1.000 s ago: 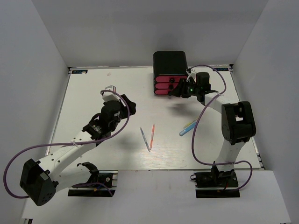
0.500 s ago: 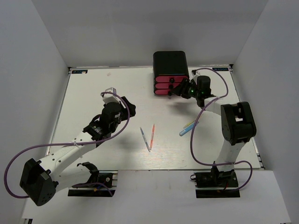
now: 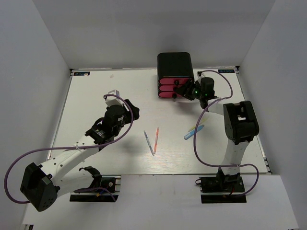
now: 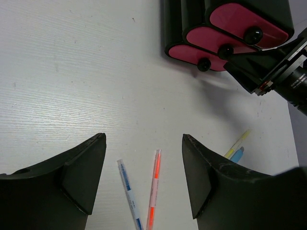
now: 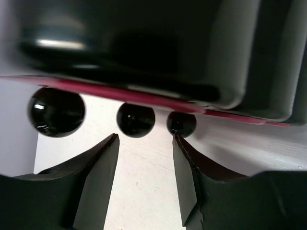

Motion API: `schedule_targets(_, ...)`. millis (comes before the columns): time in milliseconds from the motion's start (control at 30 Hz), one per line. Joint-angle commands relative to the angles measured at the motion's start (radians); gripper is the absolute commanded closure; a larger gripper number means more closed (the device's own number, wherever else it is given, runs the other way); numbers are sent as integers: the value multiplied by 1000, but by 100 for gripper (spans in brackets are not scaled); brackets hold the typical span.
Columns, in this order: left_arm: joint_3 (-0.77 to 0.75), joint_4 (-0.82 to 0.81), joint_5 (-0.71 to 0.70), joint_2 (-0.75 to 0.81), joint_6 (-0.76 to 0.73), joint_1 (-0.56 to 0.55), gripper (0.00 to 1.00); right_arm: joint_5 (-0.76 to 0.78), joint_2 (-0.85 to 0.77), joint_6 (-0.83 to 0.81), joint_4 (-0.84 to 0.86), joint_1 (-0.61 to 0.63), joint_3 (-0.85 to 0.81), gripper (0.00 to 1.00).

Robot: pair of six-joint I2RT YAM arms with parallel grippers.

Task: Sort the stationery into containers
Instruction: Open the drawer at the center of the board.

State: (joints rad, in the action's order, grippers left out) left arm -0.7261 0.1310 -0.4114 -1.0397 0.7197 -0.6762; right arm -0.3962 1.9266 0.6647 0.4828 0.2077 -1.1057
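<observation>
Top external view: the black box (image 3: pixel 174 64) stands at the far edge of the white tabletop (image 3: pixel 96 86), right of centre. Its three pink drawers (image 3: pixel 167 89) face the near side, and their fronts look flush with the box. The right arm reaches in from the right, bringing the right claw (image 5: pixel 145 139) close to the drawer fronts.

In the right wrist view its fingers are spread. The three black knobs (image 5: pixel 56 111) line up just beyond the fingertips, and the middle knob (image 5: pixel 135 120) lies opposite the gap. Nothing is pinched, and I cannot tell whether a finger touches a knob.

The left claw (image 4: pixel 144 139) hangs above the middle of the tabletop, spread wide and holding nothing. Its own camera looks down past both fingers at two pens.

The stationery lies loose on the tabletop, well apart from the drawers. The grey pen (image 3: pixel 148 143) and the red pen (image 3: pixel 156 140) lie near the centre in a narrow V, closest at their near ends. The grey pen is on the left.

The yellow pen (image 3: pixel 195 128) and the light-blue marker (image 3: pixel 193 132) lie further right, just beside each other and slanted the same way, just left of the right arm's forearm.
</observation>
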Motion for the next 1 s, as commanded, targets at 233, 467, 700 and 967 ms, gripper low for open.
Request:
schedule_targets(233, 10, 7, 0, 4, 12, -3, 26, 11, 49, 61, 100, 6, -74, 45)
schedule_targets(467, 10, 7, 0, 4, 21, -3, 26, 20, 77, 67, 106, 13, -103, 45)
schedule_targets(700, 10, 18, 46, -16, 69, -3, 31, 13, 83, 81, 128, 13, -88, 72)
schedule_targets(967, -51, 114, 117, -143, 176, -3, 34, -30, -1, 85, 152, 2, 41, 77)
